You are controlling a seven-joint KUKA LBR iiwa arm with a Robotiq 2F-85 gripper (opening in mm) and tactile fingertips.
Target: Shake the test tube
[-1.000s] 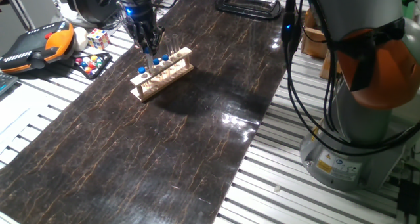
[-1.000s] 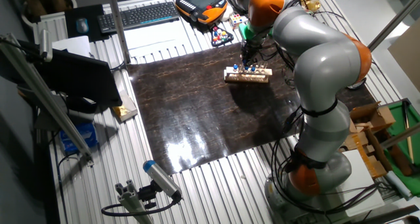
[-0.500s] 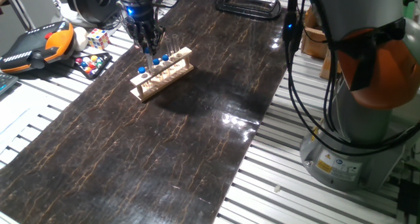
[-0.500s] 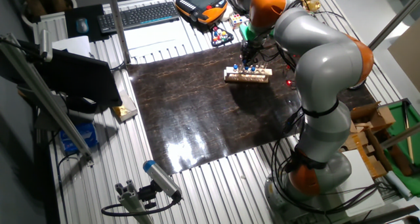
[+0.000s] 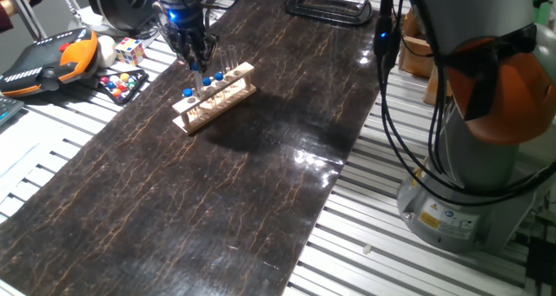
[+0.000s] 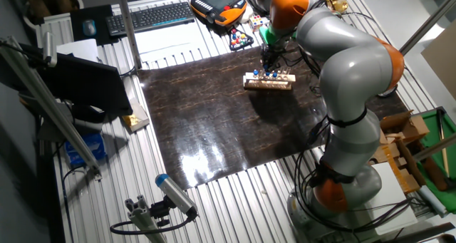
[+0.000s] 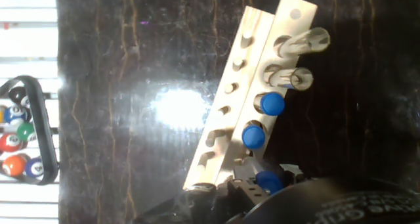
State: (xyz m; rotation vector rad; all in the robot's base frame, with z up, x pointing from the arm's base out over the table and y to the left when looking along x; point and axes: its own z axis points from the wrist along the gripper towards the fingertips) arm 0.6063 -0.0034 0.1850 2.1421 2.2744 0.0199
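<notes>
A wooden rack (image 5: 215, 96) stands on the dark mat and holds several blue-capped test tubes and two taller uncapped tubes (image 7: 296, 60). It also shows in the other fixed view (image 6: 268, 81). My gripper (image 5: 200, 69) reaches straight down over the rack's left half, and it also shows in the other fixed view (image 6: 266, 65). In the hand view my gripper (image 7: 268, 184) has its dark fingers on either side of one blue-capped test tube (image 7: 269, 180) that still stands in the rack. They press on it. Three more capped tubes (image 7: 272, 104) stand beside it.
A triangle of pool balls (image 5: 122, 85), a Rubik's cube (image 5: 129, 50) and an orange teach pendant (image 5: 48, 57) lie left of the mat. A black clamp (image 5: 328, 5) sits at the mat's far end. The arm's base (image 5: 469, 183) stands at the right.
Almost nothing differs; the gripper stays over the same tube in the rack, at most shifting very slightly.
</notes>
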